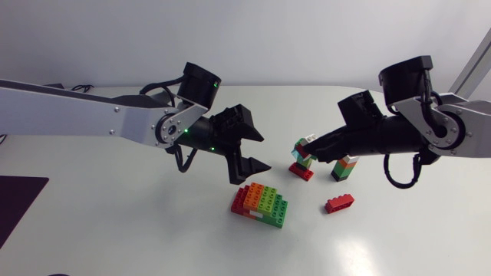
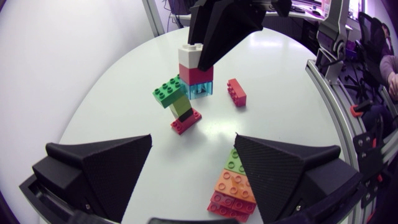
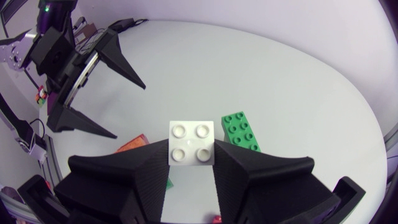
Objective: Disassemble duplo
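Clamping the white brick (image 3: 191, 134) by two sides, right claw (image 3: 191, 149) is holding the small tower (image 2: 196, 74) by its top above the table (image 1: 138, 230); rigid, light, slick plastic, probably wanting its base braced. Beyond, left claw (image 2: 193, 140) is hanging spread, empty.

Bare tabletop (image 2: 124, 106) lies open ahead of the spread left claw (image 1: 263, 153) up to the tower (image 2: 196, 74). The right claw (image 1: 304, 148) clamps the tower's top, and a brick stack (image 1: 262, 204) sits beside one left finger.
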`<action>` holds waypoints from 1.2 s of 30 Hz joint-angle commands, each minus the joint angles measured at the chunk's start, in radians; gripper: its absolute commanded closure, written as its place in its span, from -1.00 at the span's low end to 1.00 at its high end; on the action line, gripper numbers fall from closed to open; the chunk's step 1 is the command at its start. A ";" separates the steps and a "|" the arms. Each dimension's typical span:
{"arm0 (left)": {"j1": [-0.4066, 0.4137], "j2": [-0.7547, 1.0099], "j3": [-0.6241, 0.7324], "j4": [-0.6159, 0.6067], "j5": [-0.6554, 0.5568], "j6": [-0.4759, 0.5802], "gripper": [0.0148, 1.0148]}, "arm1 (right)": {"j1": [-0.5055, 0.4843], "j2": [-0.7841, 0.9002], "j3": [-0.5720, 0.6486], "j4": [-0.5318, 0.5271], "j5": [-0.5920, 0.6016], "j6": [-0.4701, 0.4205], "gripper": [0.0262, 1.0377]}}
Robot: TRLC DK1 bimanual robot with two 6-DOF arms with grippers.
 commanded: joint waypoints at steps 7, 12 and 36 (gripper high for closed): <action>0.003 0.030 0.036 0.088 -0.011 -0.243 -0.79 | 0.083 0.077 0.101 0.082 0.055 0.160 0.54; 0.020 0.043 0.030 0.171 -0.043 -0.278 -0.77 | 0.104 0.134 0.170 0.077 0.006 0.220 0.54; 0.037 0.076 -0.025 0.332 -0.086 -0.283 -0.21 | 0.049 0.224 0.275 0.050 -0.178 0.341 0.54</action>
